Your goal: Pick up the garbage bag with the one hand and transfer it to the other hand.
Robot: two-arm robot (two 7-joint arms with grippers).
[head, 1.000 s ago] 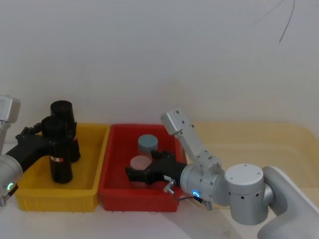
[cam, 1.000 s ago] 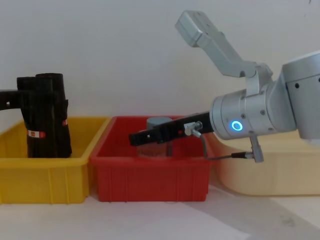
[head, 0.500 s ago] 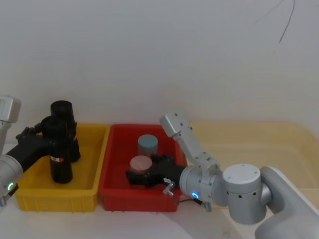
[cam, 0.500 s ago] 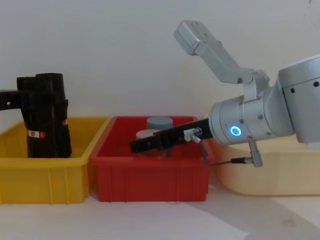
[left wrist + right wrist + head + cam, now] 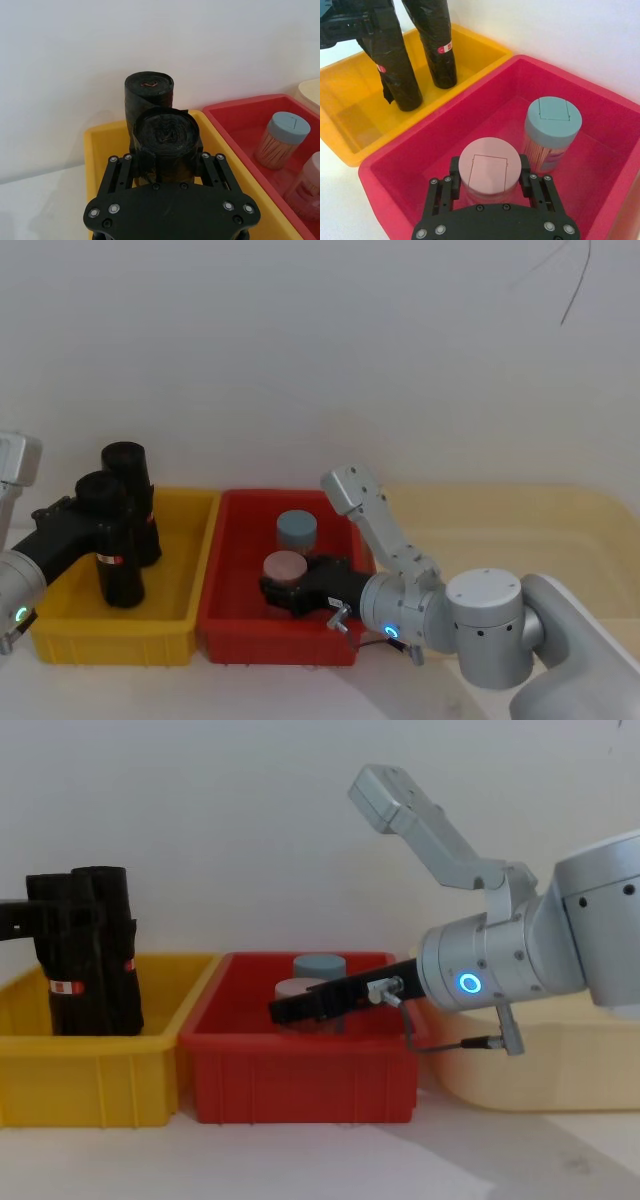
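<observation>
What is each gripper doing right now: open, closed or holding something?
Left gripper: closed on the garbage bag.
Right gripper: closed on the pink-lidded jar.

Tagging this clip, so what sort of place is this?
Probably a robot test bench: bare white wall, yellow bin and red bin side by side, the left gripper clamped on a garbage bag.

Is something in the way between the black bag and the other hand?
Yes. The left gripper has the bag in the yellow bin; the right gripper is in the red bin at a pink jar. Both bin walls stand between.
</observation>
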